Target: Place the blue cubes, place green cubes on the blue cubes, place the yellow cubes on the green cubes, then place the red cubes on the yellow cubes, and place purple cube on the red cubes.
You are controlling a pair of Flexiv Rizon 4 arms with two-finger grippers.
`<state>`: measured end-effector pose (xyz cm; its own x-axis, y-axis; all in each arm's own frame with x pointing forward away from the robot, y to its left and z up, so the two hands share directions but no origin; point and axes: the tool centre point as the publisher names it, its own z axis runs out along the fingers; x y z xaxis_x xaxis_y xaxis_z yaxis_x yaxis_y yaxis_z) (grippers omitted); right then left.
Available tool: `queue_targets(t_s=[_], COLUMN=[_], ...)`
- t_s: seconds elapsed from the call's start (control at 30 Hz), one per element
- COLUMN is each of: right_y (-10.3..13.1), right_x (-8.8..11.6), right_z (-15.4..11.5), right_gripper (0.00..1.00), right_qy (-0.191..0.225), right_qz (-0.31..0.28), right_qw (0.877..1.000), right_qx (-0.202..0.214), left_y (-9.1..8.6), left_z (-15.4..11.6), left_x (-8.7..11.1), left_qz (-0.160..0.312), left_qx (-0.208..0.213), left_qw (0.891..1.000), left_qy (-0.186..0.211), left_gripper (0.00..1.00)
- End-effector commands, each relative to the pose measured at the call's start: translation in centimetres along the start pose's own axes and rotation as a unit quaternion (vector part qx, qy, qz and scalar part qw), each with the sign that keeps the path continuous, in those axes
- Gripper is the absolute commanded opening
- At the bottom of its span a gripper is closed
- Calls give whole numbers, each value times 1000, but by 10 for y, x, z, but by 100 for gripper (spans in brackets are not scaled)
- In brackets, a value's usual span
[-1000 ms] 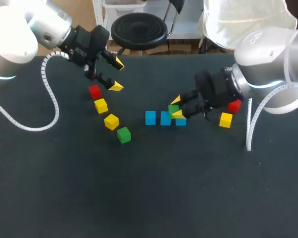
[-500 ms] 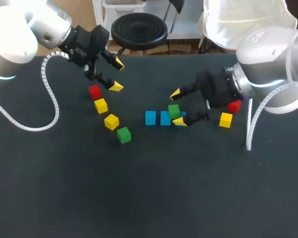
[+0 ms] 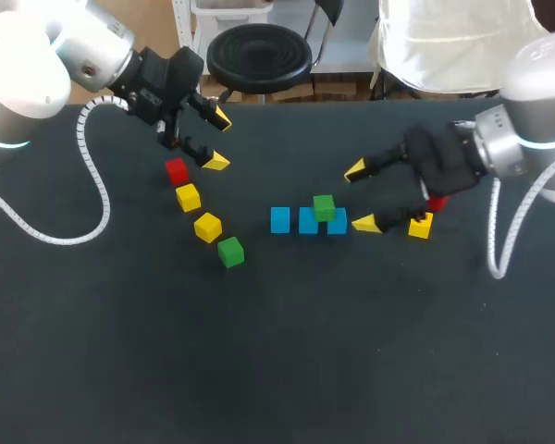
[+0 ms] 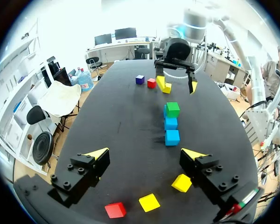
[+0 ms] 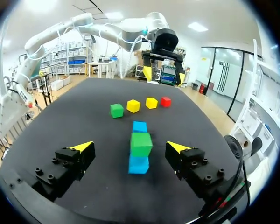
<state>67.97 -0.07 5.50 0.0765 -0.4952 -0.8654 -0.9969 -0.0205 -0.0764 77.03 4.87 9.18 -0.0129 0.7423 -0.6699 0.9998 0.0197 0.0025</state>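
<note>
Three blue cubes (image 3: 279, 219) lie in a row mid-table. One green cube (image 3: 324, 207) rests on top of the row, over its two right-hand cubes. My right gripper (image 3: 361, 197) stands open just right of it, holding nothing; in the right wrist view the green cube (image 5: 141, 143) sits ahead of the open right gripper (image 5: 129, 147). My left gripper (image 3: 219, 140) hangs open at the back left, above a red cube (image 3: 176, 171). Two yellow cubes (image 3: 188, 197) (image 3: 207, 227) and a second green cube (image 3: 229, 252) trail diagonally from the red one.
Under my right arm lie a yellow cube (image 3: 420, 225) and a partly hidden red cube (image 3: 435, 199). The left wrist view also shows a purple cube (image 4: 139, 79) beside that red cube (image 4: 151, 83), beyond my right gripper (image 4: 177, 84).
My right gripper opened, let go of the green cube on the blue row, and drew back to the right. The left arm has not moved.
</note>
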Motion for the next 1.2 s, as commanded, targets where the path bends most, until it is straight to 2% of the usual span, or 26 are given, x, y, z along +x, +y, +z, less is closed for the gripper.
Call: queue_targets(t_s=[0.03,0.63,0.93,1.2], right_y=[11,41,58,69], right_x=[-7,-14,-22,-23], right_z=[-24,-63,-73,-76], right_gripper=[100,100,100,100], right_qy=[9,14,28,24], right_qz=[4,-6,6,14], right_qw=[1000,1000,999,1000], right_qx=[0,-11,-16,-7], left_y=[1,1,1,1], left_z=[0,0,0,0], left_x=[1,1,1,1], left_qz=[1,1,1,1], left_qx=[0,0,0,0], left_qw=[1000,1000,1000,1000], left_qy=[-1,-1,-1,-1], left_gripper=[100,100,100,100])
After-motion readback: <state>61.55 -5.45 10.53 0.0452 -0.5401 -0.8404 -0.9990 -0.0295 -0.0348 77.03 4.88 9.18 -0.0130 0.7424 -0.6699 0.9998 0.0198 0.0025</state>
